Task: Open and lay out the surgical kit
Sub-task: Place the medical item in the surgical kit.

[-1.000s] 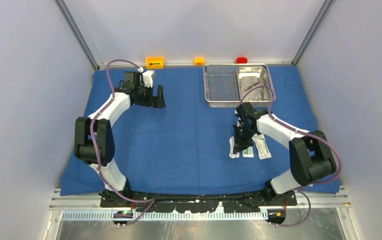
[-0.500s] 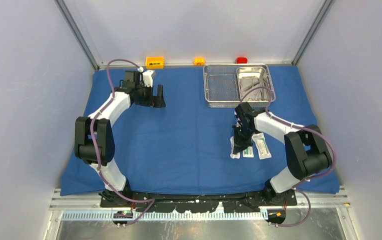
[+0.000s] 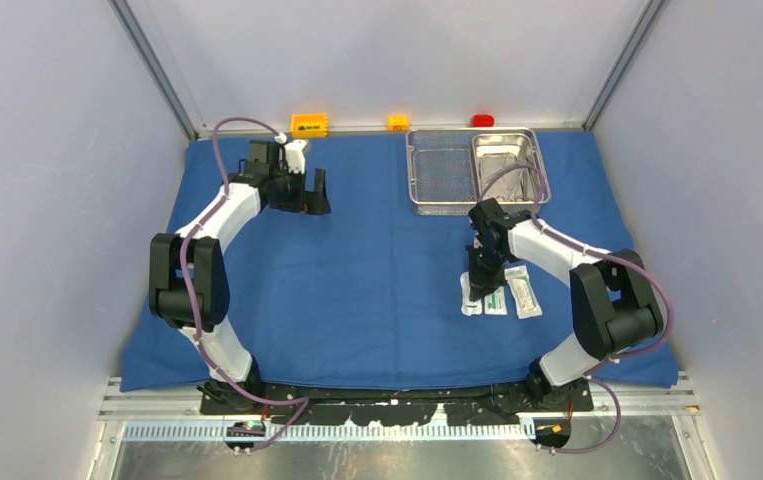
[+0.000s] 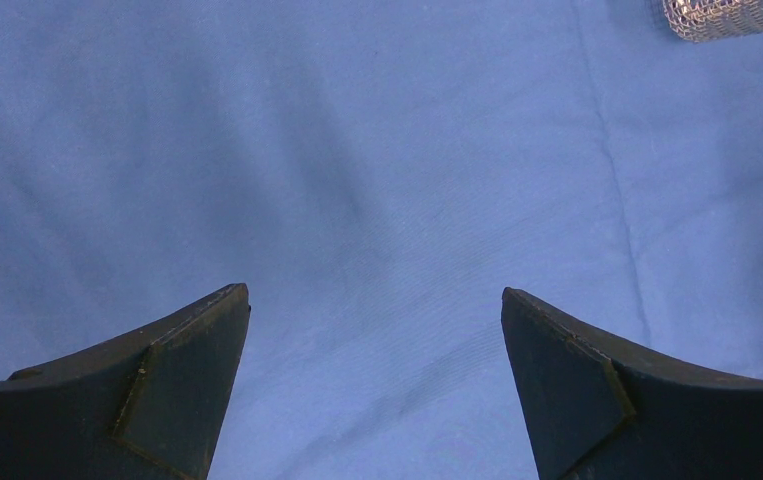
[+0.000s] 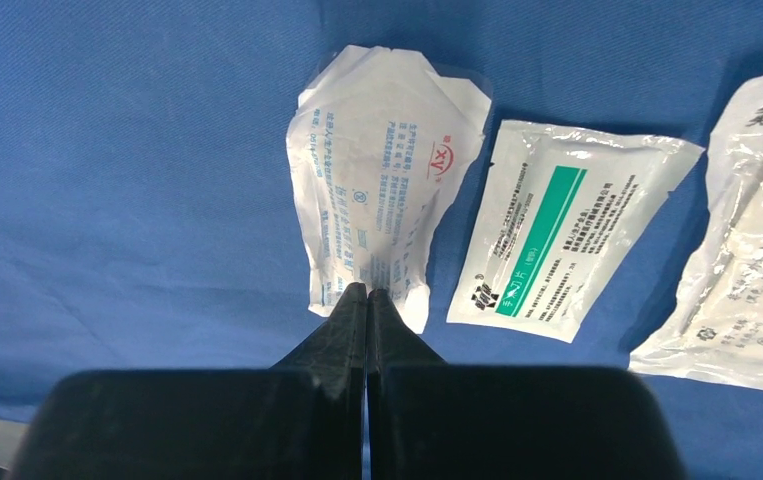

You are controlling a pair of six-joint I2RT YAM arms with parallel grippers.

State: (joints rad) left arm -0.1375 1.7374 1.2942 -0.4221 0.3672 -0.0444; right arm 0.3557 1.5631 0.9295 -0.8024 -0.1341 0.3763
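Packet layout looks like the step in hand. On the spread large blue cloth wrap (image 3: pixel 377 300), three small packets lie in a row at about four o'clock: a crumpled white packet with blue print (image 5: pixel 382 160), a flat white-green packet (image 5: pixel 557 230) just beside it, and a clear-white packet (image 5: pixel 747 270) toward three o'clock. The right gripper (image 5: pixel 367 290) has its jaws pressed together, tips at the crumpled packet's near edge; whether they pinch it I cannot tell. The left gripper (image 4: pixel 375 300) hangs spread wide over bare cloth at eleven o'clock. The steel mesh tray (image 3: pixel 440 170) and smaller steel pan (image 3: pixel 487 145) sit at one o'clock. Next, probably, the instruments there need lifting out.
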